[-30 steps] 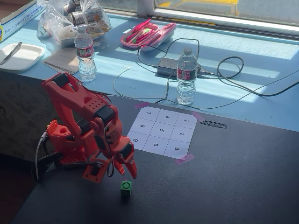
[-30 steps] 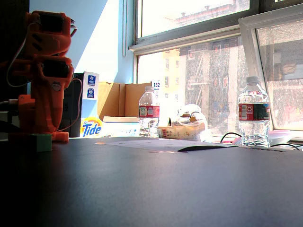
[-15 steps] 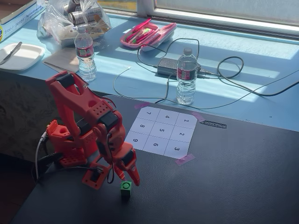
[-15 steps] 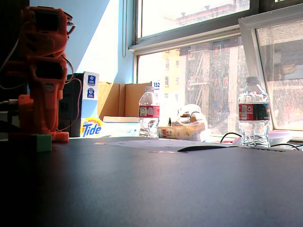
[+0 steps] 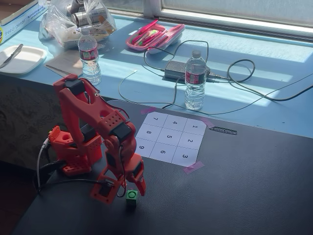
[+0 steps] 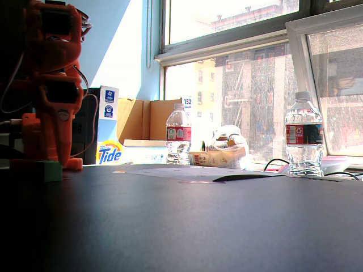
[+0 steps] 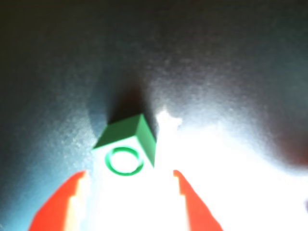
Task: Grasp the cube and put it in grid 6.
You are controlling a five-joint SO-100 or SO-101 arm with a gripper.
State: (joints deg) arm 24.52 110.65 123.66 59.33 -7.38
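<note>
Your gripper hangs spread over the table, with the cube just ahead between its fingertips.

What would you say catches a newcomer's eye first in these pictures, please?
The bright orange-red printed robot arm at the left of the black table, bent down with its open jaws just above a tiny bright green cube. Behind it, the white numbered paper grid taped to the tabletop stands out, flanked by two clear plastic water bottles on the sunlit blue sill.
</note>
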